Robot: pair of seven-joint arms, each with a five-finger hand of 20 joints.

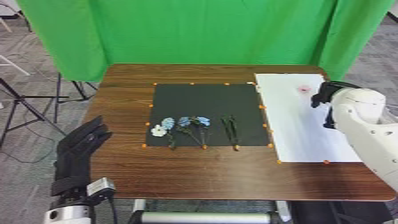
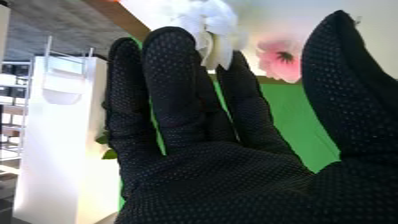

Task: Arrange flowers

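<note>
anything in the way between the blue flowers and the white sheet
Yes, the green stems lie between the blue flowers and the white sheet, toward the right on the black sheet. Straight across, they'd be crossed; a lifted path probably clears them.

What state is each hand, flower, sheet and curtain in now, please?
Left hand: nearly closed
Right hand: open
Blue flowers: in bloom, lying
Small white flower: in bloom, lying
Green stems: lying
Pink flower: in bloom
Black sheet: flat
White sheet: flat
Green curtain: hanging
</note>
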